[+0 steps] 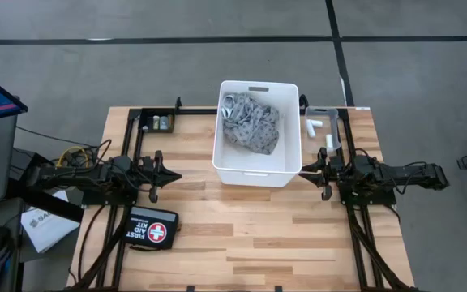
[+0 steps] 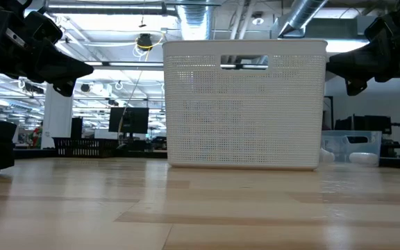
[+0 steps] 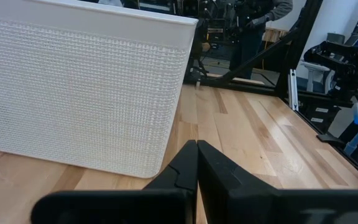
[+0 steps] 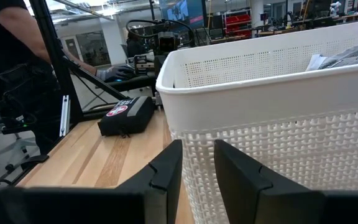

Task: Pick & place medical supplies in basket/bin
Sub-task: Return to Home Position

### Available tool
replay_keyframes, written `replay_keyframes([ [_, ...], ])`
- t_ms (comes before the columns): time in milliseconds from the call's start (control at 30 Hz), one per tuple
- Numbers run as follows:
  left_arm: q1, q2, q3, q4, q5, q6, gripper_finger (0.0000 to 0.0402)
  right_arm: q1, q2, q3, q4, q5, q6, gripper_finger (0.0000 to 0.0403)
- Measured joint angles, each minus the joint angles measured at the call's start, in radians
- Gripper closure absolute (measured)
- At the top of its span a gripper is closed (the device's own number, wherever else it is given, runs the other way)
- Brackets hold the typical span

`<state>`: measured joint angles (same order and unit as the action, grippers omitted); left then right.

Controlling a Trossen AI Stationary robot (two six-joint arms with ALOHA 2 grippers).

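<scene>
The white tub (image 1: pixel 258 166) stands at the table's middle, and the grey patterned cloth bandage (image 1: pixel 251 123) lies bunched inside it. To its right sits the small clear bin (image 1: pixel 324 111) with white gauze rolls (image 1: pixel 314 126) in it. My left gripper (image 1: pixel 174 174) hovers left of the tub with its fingers shut (image 3: pixel 196 148) and empty. My right gripper (image 1: pixel 304 169) hovers just off the tub's right near corner. It is narrowly open (image 4: pixel 197 152) and holds nothing. The sticks do not show.
A black pouch marked FIRST AID KIT (image 1: pixel 151 229) lies near the table's left near corner. Small items (image 1: pixel 162 122) sit at the far left edge. Bare wood stretches in front of the tub. A person (image 4: pixel 17 68) stands beyond the table's left side.
</scene>
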<state>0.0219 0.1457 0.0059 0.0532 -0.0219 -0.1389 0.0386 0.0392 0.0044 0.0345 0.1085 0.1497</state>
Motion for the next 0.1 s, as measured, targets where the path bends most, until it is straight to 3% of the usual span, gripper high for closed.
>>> replay_keyframes([
  [100, 0.0, 0.0, 0.0, 0.0, 0.0, 0.0, 0.0401, 0.0, 0.0, 0.0, 0.0, 0.0, 0.0, 0.0312],
])
